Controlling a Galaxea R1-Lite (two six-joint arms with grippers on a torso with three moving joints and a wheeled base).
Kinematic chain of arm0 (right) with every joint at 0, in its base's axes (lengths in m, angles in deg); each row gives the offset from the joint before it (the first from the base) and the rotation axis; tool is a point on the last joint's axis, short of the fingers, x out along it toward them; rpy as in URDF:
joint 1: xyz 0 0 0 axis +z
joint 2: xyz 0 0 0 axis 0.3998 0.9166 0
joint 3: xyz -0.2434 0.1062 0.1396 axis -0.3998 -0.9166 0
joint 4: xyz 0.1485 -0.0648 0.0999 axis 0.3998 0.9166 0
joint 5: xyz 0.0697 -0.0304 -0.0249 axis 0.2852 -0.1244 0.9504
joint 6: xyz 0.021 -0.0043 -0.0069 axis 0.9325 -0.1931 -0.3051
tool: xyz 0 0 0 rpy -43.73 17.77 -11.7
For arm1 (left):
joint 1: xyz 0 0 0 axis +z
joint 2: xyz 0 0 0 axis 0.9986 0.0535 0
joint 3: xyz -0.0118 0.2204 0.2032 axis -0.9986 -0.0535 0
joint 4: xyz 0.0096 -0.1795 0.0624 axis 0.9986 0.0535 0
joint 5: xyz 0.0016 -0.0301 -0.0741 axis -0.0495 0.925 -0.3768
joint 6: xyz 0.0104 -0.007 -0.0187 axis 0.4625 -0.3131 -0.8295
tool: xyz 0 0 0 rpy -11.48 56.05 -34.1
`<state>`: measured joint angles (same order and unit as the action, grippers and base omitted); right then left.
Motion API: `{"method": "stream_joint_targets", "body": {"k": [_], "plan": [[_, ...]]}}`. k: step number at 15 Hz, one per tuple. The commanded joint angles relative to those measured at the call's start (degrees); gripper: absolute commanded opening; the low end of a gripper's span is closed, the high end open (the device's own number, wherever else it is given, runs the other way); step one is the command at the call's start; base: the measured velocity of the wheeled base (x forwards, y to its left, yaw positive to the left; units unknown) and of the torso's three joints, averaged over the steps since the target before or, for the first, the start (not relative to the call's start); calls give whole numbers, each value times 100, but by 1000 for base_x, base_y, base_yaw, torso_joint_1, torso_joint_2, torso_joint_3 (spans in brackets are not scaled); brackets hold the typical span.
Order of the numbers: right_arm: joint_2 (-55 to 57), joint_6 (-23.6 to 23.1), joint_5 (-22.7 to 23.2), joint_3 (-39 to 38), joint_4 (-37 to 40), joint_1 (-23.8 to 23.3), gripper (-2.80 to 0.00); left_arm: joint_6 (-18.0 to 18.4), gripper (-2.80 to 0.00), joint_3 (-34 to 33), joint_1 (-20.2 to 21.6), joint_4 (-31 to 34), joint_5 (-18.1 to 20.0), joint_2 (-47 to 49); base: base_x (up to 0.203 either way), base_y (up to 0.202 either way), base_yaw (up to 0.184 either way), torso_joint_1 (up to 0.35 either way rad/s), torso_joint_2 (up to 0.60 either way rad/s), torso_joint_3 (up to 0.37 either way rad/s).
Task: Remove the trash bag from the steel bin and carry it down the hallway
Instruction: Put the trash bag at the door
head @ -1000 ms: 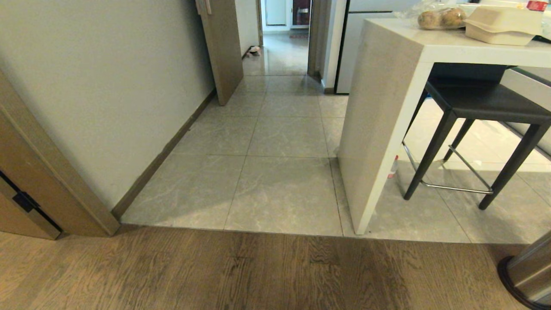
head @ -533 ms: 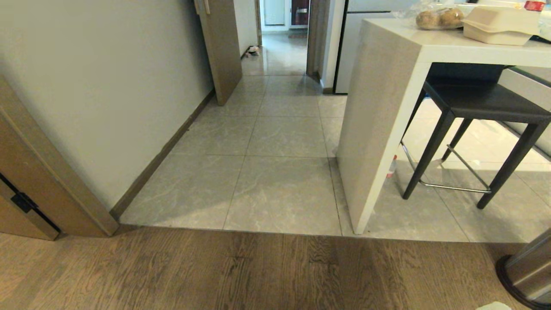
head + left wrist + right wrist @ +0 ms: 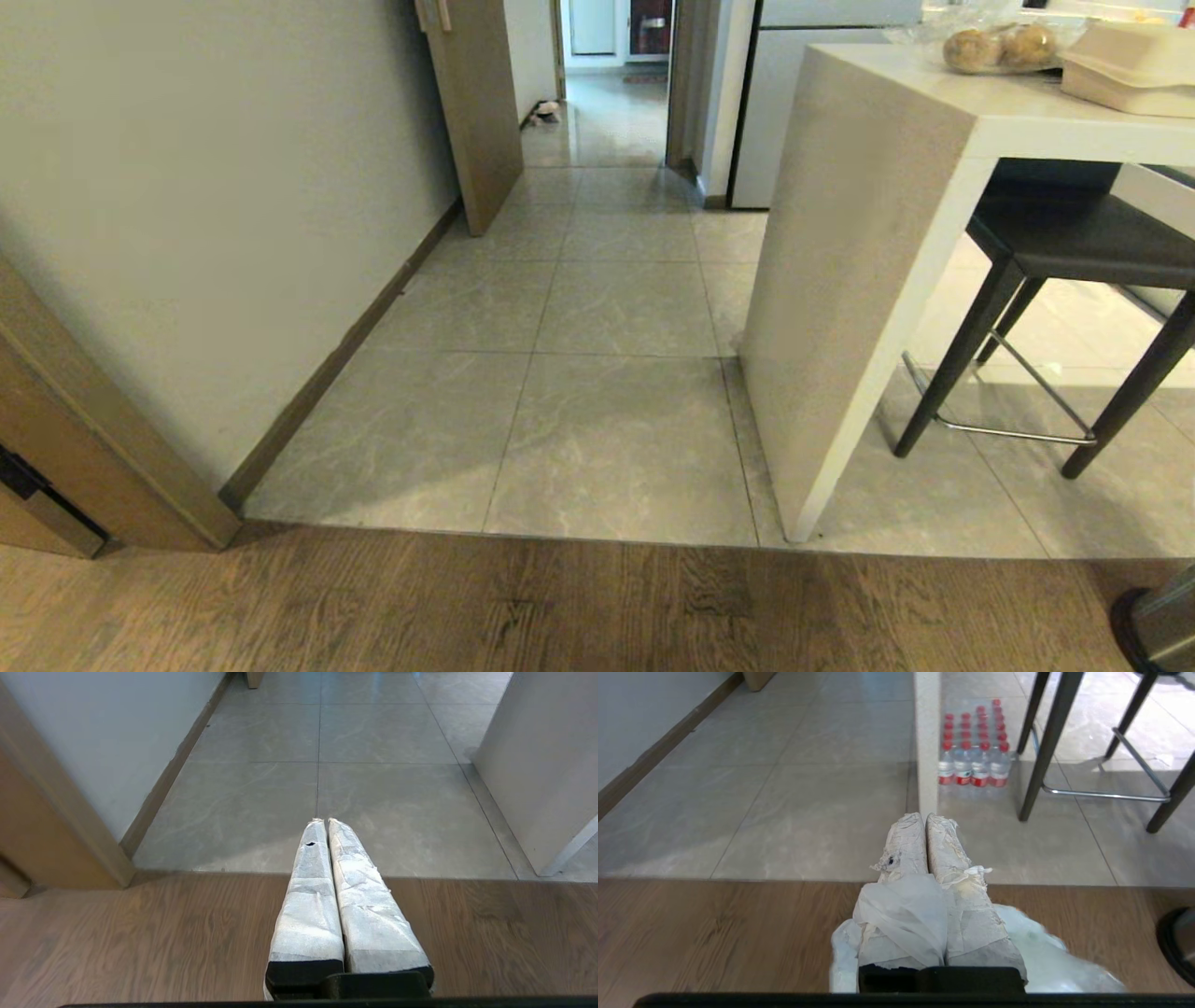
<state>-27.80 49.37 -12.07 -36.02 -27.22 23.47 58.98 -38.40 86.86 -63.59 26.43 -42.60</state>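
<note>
Trash bag (image 3: pixel 901 914) seemingly pinched, largely hidden behind right gripper (image 3: pixel 926 820)

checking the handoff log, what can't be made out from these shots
- Trash bag: right wrist view shows it pinched in the shut right gripper, but the fingers and the picture's lower edge hide its bulk and contents.
- Steel bin: cut off by the head view's corner; whether it is empty cannot be told.
- Small item on the hallway floor by the far door: too small to identify.
- Neither arm shows in the head view.
</note>
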Motion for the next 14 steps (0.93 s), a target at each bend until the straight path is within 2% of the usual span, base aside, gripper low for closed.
{"method": "stream_joint_targets", "body": {"k": [1, 14], "plan": [[7, 5, -2, 0, 0, 10, -280, -1, -280, 0, 8, -11, 4, -2, 187, 0, -7, 3, 5, 5], [7, 5, -2, 0, 0, 10, -280, -5, -280, 0, 8, -7, 0, -2, 182, 0, -2, 2, 3, 2]]}}
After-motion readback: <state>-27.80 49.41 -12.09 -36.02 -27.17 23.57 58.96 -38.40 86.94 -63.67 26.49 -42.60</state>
